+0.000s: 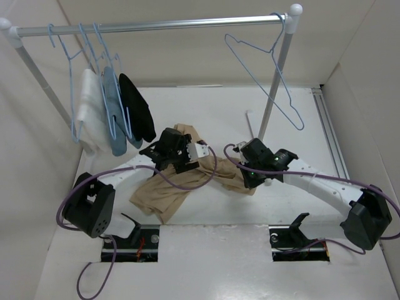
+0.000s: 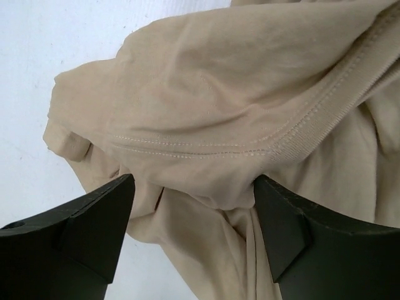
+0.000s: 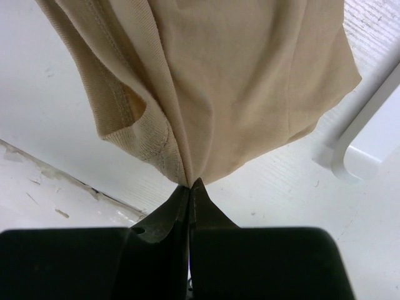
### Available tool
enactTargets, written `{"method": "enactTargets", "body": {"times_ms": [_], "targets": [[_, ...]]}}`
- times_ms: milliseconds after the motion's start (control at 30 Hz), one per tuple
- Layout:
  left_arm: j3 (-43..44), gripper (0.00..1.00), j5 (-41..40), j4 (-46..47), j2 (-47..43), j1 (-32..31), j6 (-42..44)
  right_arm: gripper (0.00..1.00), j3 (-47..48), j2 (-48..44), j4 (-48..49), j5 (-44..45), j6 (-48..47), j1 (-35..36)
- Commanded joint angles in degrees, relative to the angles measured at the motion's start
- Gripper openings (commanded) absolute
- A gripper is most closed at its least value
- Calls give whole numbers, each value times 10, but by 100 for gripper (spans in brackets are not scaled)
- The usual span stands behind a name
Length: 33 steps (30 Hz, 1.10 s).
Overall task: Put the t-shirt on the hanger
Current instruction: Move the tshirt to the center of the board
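The tan t-shirt lies crumpled on the white table between the two arms. My left gripper hangs over its upper part. In the left wrist view the left gripper is open, with a bunched fold and the ribbed collar seam of the t-shirt between its black fingers. My right gripper sits at the shirt's right end. It is shut on a pinched edge of the t-shirt, which fans out from the tips. The light-blue wire hanger hangs bare at the right end of the rail.
A clothes rail spans the back. At its left end hang a white garment, a light-blue one and a black one on blue hangers. The rail's right post stands behind my right gripper, with its white foot nearby.
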Motion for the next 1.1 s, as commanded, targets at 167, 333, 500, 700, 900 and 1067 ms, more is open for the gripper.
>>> {"method": "enactTargets", "body": {"times_ms": [167, 333, 500, 700, 900, 1067], "targets": [[13, 55, -4, 46, 24, -2, 19, 0, 23, 4, 20, 0, -16, -4], [35, 8, 37, -10, 29, -2, 19, 0, 23, 9, 20, 0, -21, -15], [88, 0, 47, -60, 29, 4, -33, 0, 23, 14, 14, 0, -26, -20], [222, 0, 67, -200, 42, 20, -101, 42, 55, 31, -10, 40, -56, -11], [237, 0, 74, -233, 47, 20, -167, 68, 138, 2, -22, 97, -100, 102], [212, 0, 46, -227, 47, 20, -188, 68, 159, -51, 42, 59, -129, 164]]}}
